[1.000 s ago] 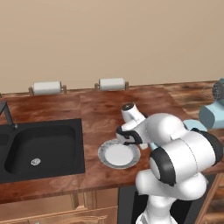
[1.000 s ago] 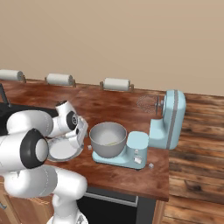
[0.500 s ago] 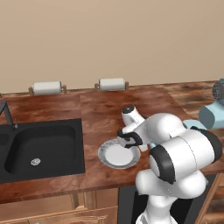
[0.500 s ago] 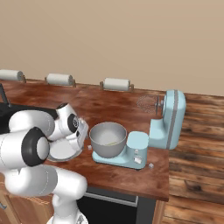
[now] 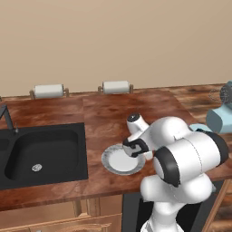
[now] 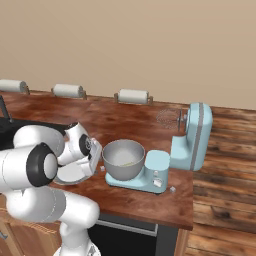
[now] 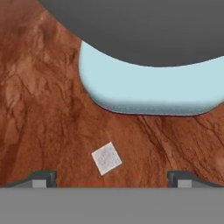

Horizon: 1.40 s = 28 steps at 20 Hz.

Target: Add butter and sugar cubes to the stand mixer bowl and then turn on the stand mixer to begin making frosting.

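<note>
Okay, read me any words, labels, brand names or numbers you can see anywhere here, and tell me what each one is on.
There is no readable text in any view.
Stand mixer: plain light blue body, no brand mark or dial numbers visible.
Stand mixer bowl: bare grey metal.
Sugar cube: white, speckled, unmarked.
Plate, paper towel rolls and sink: no lettering.

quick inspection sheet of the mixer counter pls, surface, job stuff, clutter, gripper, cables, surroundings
surface: wooden counter, dry and unmarked.
job's things: stand mixer head tilted up; stand mixer bowl on its base with something pale yellow inside; one sugar cube on the counter beside the base, another at the far side of the base.
clutter: plate.
grippers: gripper open, low over the near cube, holding nothing.
cables: nothing seen.
surroundings: black sink, paper towel rolls along the beige wall.
</note>
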Motion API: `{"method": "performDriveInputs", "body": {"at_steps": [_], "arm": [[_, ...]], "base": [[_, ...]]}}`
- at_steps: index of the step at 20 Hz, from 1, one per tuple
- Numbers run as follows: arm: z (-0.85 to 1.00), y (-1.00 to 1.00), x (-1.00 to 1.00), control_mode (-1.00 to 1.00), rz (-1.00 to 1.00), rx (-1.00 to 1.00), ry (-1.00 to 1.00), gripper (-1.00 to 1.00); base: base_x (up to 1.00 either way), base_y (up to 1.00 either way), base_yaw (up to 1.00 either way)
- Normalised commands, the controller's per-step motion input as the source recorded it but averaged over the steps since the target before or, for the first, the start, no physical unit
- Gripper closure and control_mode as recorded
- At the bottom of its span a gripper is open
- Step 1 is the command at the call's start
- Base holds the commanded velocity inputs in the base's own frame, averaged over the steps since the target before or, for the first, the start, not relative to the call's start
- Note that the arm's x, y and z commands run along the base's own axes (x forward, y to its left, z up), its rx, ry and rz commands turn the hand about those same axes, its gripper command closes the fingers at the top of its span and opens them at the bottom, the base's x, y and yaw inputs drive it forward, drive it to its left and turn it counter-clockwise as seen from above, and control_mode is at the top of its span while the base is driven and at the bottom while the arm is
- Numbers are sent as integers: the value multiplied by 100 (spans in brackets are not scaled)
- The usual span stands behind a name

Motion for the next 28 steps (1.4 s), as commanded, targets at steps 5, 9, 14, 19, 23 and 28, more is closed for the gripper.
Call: {"method": "performDriveInputs", "body": {"at_steps": [5,9,14,19,23,28], "arm": [[-11,-2,0,-100,-2,0,-3,-100],[-9,-2,0,-100,-1,0,-3,-100],[-5,-3,2,-100,-1,0,-2,-100],[-1,-4,9,-100,-1,0,-1,-100],[-2,-1,18,-100,0,0,0,-100],[-6,0,21,-100,0,0,0,-100]], "base": [[0,0,0],[0,0,0],[0,0,0],[0,0,0],[0,0,0],[0,0,0]]}}
